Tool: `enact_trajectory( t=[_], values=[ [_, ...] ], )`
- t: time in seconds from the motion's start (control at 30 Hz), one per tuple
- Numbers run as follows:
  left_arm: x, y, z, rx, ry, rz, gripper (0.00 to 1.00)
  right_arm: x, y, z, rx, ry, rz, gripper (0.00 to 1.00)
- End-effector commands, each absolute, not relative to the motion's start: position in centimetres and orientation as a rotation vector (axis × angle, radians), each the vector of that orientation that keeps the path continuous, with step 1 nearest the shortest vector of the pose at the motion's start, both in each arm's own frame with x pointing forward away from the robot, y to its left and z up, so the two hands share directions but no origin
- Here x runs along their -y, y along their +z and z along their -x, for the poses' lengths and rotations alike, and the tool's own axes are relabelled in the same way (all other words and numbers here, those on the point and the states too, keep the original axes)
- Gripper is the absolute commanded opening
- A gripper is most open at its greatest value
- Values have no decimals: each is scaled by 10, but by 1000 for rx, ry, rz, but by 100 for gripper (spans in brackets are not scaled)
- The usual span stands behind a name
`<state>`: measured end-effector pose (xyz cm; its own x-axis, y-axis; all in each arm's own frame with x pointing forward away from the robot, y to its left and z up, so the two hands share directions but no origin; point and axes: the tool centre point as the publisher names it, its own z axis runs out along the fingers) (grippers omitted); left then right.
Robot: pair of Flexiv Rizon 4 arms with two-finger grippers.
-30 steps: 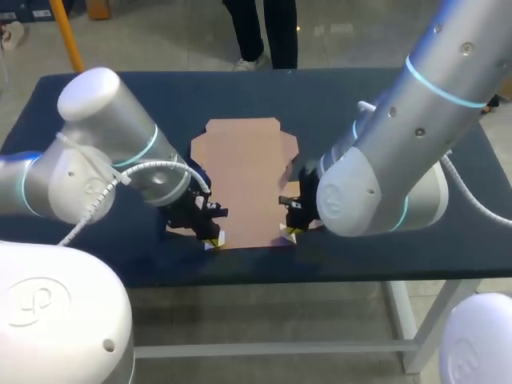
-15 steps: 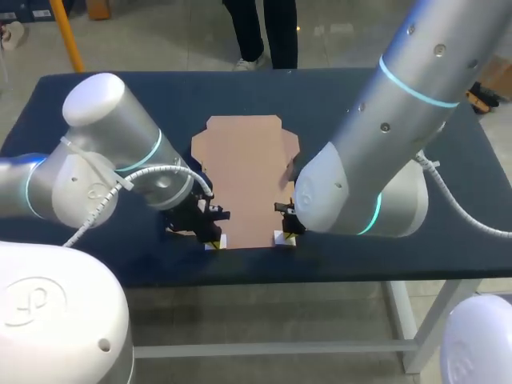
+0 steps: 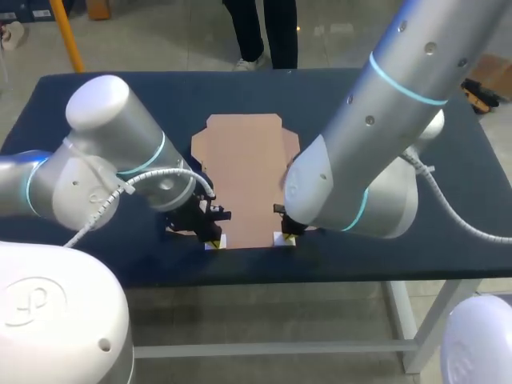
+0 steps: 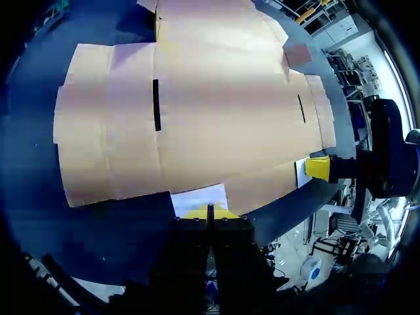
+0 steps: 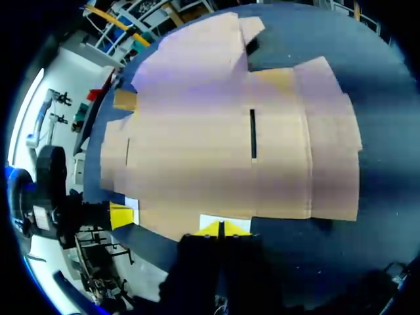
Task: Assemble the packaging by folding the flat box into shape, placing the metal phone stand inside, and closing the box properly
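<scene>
**Flat box, unfolded, both claws at its near edge**

Item 1. The flat box: we log one sheet of brown card, lying open and flat on the dark blue table. It spreads out ahead of both claws, with flaps out to each side. A narrow dark slot is cut in the panel ahead of our left claw.

Item 2. The left claw: its yellow tips are pressed together with only a thin line between them. They point down at the near left corner of the sheet. A small white patch lies just ahead of the tips, at the card's edge.

Item 3. The right claw: its tips are likewise pressed together, and they sit at the near right corner. A like white patch touches them.

Item 4. The two claws stand apart, with the near edge of the sheet between them. We see each one gripping the card.
</scene>
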<state>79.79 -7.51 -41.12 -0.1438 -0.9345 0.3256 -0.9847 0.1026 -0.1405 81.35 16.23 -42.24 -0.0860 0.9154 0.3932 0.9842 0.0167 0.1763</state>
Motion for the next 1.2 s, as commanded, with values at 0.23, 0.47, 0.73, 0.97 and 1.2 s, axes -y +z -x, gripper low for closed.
enact_trajectory(
  t=[0.23,0.47,0.73,0.97,1.2],
  values=[
    [67,-381,-795,2247,562,-1972,0,-138,-393,-819,2053,-773,1817,0],
    [59,-361,-804,2234,637,-1936,0,-120,-379,-828,2033,-847,1699,0],
    [54,-348,-815,2235,676,-1903,0,-103,-367,-837,2000,-911,1624,0],
    [52,-338,-822,2242,690,-1894,0,-95,-355,-847,2000,-949,1581,0],
    [41,-326,-832,2254,723,-1863,50,-79,-346,-863,1970,-1003,1512,38]
  ],
)
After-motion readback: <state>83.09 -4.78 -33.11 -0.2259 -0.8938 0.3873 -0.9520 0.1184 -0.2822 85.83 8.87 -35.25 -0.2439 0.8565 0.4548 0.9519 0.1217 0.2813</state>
